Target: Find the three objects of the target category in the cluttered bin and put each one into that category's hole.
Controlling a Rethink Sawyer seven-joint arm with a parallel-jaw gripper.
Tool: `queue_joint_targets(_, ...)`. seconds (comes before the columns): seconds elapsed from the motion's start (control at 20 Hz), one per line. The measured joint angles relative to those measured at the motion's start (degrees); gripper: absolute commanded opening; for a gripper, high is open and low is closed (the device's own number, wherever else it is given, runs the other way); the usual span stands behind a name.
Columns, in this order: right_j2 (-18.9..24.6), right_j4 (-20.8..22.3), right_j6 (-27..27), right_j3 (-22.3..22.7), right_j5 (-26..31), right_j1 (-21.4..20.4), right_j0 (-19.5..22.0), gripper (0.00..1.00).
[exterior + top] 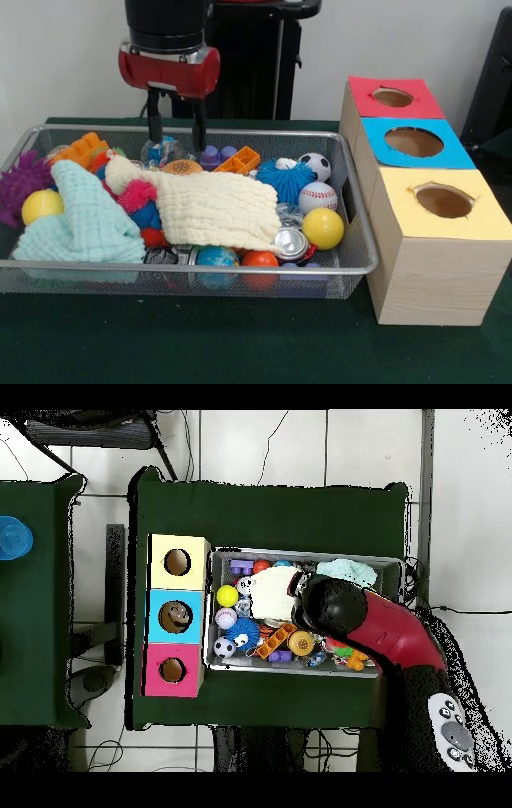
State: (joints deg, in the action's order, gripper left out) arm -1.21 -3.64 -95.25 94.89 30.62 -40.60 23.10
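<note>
- Wire bin point(356, 240) on the green table point(240, 352), packed with toys; a mint cloth point(88, 220) lies left, a cream cloth point(212, 208) in the middle, a yellow ball point(323, 228) and baseball point(318, 196) right
- Tool point(176, 132) hangs over the middle of the bin, fingers fully open, holding nothing
- Right of the bin stand red point(392, 98), blue point(414, 142) and yellow point(442, 200) holed boxes
- Overhead view hides the tool beneath the arm; the blue box's hole point(177, 615) shows something inside

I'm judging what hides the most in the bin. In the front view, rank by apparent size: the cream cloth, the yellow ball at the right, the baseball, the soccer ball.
1. cream cloth, by far the largest.
2. yellow ball.
3. baseball, only slightly smaller-looking; it sits farther back, so that order is unsure.
4. soccer ball, farthest and partly hidden.
</note>
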Motion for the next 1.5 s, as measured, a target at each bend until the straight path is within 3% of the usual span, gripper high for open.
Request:
queue_joint_targets(0.6,1.8,-1.0,0.0,0.0,-14.2,6.3,-0.1,1.00)
queue_joint_targets(1.5,0.3,-1.0,0.0,-0.5,-13.9,13.0,-2.3,1.00)
